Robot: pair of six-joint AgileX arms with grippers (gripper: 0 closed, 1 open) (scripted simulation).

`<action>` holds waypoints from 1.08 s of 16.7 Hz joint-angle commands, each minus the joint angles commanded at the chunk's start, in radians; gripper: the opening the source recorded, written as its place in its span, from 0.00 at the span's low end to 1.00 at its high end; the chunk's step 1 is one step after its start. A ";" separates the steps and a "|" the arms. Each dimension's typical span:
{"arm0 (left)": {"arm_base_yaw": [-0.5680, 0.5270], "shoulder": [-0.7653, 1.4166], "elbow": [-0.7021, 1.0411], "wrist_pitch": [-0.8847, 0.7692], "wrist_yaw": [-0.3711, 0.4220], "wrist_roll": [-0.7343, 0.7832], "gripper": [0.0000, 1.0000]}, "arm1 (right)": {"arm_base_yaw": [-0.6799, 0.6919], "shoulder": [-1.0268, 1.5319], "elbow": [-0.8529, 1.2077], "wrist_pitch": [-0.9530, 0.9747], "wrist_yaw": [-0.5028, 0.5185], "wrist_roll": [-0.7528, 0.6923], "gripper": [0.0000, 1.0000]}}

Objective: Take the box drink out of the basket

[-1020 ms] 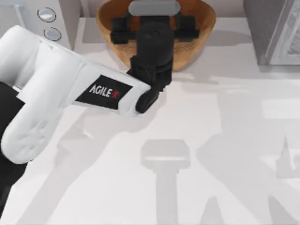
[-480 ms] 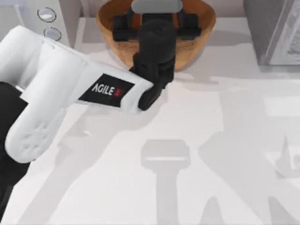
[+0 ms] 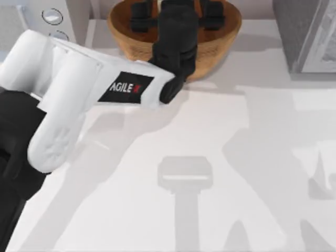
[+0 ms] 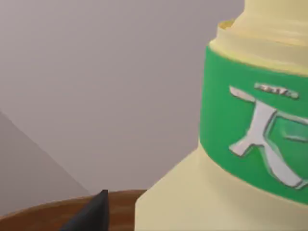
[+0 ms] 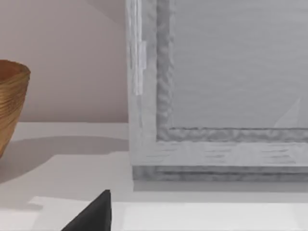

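The tan woven basket (image 3: 216,48) stands at the back middle of the table. My left gripper (image 3: 176,6) hangs over its bowl, open, with its black jaws spread wide. In the top view the arm covers the box drink. In the left wrist view the box drink (image 4: 250,120), pale yellow with a green label, stands close in front of the gripper, beside one dark fingertip (image 4: 94,214) and above the basket's rim (image 4: 43,211). Nothing is held. My right gripper's fingertip (image 5: 94,214) is low over the table, with the basket (image 5: 9,106) off to its side.
A white appliance with round knobs (image 3: 52,21) stands at the back left. A grey box-like appliance (image 3: 307,34) fills the back right and faces the right wrist camera (image 5: 216,96). The white table (image 3: 236,157) stretches open in front.
My left arm has pushed farther toward the back of the table, carrying the gripper deeper over the basket. Its jaws stay spread.
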 joint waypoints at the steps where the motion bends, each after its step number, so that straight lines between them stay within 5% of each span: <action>1: 0.001 0.001 0.003 -0.001 0.001 0.000 1.00 | 0.000 0.000 0.000 0.000 0.000 0.000 1.00; 4: 0.001 0.001 0.003 -0.001 0.001 0.000 1.00 | 0.000 0.000 0.000 0.000 0.000 0.000 1.00; 17: 0.001 0.001 0.003 -0.001 0.001 0.000 0.02 | 0.000 0.000 0.000 0.000 0.000 0.000 1.00; 18: 0.001 0.001 0.003 -0.001 0.001 0.000 0.00 | 0.000 0.000 0.000 0.000 0.000 0.000 1.00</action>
